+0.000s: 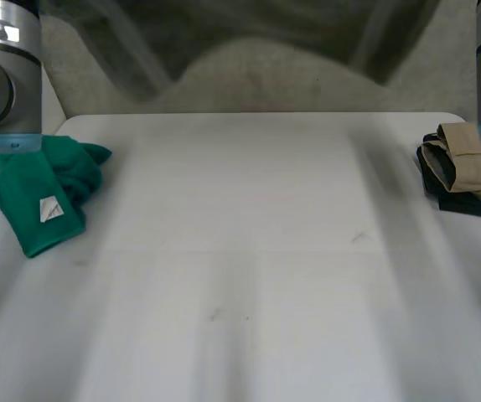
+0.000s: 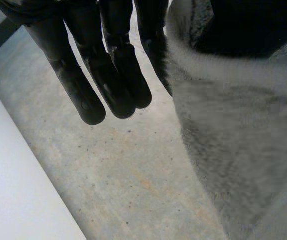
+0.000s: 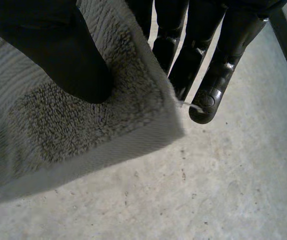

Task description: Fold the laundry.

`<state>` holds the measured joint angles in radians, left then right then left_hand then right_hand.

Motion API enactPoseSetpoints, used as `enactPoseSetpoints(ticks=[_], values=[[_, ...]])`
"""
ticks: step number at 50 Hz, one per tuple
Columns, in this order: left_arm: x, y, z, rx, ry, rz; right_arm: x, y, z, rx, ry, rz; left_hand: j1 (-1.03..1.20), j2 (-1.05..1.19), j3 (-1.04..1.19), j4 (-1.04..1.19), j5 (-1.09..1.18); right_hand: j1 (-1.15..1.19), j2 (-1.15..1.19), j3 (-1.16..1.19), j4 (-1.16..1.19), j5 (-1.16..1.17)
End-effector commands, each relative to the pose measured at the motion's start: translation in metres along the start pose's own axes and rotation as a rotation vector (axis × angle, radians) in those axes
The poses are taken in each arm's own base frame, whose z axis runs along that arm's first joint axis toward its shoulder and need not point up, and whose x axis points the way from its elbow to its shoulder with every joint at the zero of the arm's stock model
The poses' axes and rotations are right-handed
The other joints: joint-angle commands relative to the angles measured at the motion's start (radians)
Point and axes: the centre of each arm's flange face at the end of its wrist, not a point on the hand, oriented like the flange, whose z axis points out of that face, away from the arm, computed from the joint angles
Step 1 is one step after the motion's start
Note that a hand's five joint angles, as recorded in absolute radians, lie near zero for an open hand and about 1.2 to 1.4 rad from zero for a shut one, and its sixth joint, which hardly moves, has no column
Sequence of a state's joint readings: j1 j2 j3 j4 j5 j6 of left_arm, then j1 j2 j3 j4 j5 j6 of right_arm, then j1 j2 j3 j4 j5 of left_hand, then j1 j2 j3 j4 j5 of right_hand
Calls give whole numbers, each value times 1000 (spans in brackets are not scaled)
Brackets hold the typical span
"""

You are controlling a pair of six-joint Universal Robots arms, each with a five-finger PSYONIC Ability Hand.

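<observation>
A grey terry towel [image 2: 223,150] hangs from both hands above the floor. My left hand [image 2: 108,75] pinches one edge: its thumb lies over the cloth and the straight fingers stand on the other side. My right hand [image 3: 208,60] holds a corner of the towel [image 3: 83,120], with the thumb pressing the pile against the fingers behind it. In the head view the towel [image 1: 240,29] is a dark smear beyond the far edge of the white table [image 1: 249,251].
A crumpled green garment [image 1: 43,197] with a white label lies at the table's left edge. A folded stack of beige and dark clothes [image 1: 462,167] sits at the right edge. Concrete floor [image 2: 113,175] lies under both hands.
</observation>
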<state>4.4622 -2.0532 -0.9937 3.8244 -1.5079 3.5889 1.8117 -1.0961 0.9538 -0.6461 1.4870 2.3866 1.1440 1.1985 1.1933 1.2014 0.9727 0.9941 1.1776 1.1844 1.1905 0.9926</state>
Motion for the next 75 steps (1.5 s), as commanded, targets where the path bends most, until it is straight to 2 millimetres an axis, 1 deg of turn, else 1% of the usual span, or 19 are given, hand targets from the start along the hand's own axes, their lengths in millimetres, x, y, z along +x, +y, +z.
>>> enactPoseSetpoints(ticks=[1,4,10,15,22,26,30,35,40,43,46,51,55,63,69,70,72,73,75], values=[[15,43,-48,-200,90,-17,-36,29,-43,-161,-169,21,252,198,203,195,249,402,219,212,206,229],[27,60,-72,-282,134,-25,-50,42,-62,-226,-232,30,252,198,203,195,249,402,219,212,206,229],[58,102,-137,-482,247,-46,-86,73,-128,-433,-431,57,252,198,203,195,249,402,219,212,206,229],[70,117,-177,-593,311,-40,-100,85,-172,-559,-551,77,252,198,203,195,249,402,219,212,206,229],[77,120,-243,-754,440,42,-104,81,-227,-745,-742,110,252,198,203,195,249,402,219,212,206,229],[66,98,-265,-811,537,165,-86,68,-243,-868,-841,116,252,198,203,195,249,402,219,212,206,229],[50,67,-287,-900,664,266,-45,51,-247,-981,-916,94,252,198,203,195,249,402,219,212,206,229],[34,22,-319,-1076,822,242,-4,23,-272,-1063,-1127,-4,252,198,203,195,249,402,219,212,206,229],[21,-9,-343,-1276,982,196,11,10,-289,-1073,-1268,-76,252,198,203,195,249,402,219,212,206,229],[19,-8,-335,-1274,967,196,10,14,-285,-1046,-1234,-91,252,198,203,195,249,402,219,212,206,229],[22,3,-308,-1169,881,216,6,20,-277,-1013,-1174,-98,252,198,203,195,249,402,219,212,206,229],[33,30,-270,-990,728,225,-26,58,-254,-959,-1034,-75,252,198,203,195,249,402,219,212,206,229],[49,58,-236,-827,603,221,-55,67,-235,-860,-964,-80,252,198,203,195,249,402,219,212,206,229],[97,100,-210,-679,569,232,-101,97,-198,-680,-787,-156,252,198,203,195,249,402,219,212,206,229],[114,136,-202,-693,511,261,-127,127,-184,-603,-697,-183,241,186,192,184,238,402,219,212,206,229],[116,138,-201,-694,504,263,-134,134,-186,-597,-692,-187,148,93,99,90,145,264,80,73,67,91],[121,143,-203,-696,507,262,-140,139,-186,-589,-681,-198,-780,-834,-829,-837,-783,-567,-751,-758,-764,-741],[122,143,-203,-693,506,261,-142,141,-188,-589,-679,-203,-969,-1024,-1019,-1027,-973,-820,-1003,-1010,-1016,-993],[125,138,-201,-679,503,248,-145,143,-188,-597,-665,-206,-969,-1024,-1019,-1027,-973,-820,-1003,-1010,-1016,-993]])
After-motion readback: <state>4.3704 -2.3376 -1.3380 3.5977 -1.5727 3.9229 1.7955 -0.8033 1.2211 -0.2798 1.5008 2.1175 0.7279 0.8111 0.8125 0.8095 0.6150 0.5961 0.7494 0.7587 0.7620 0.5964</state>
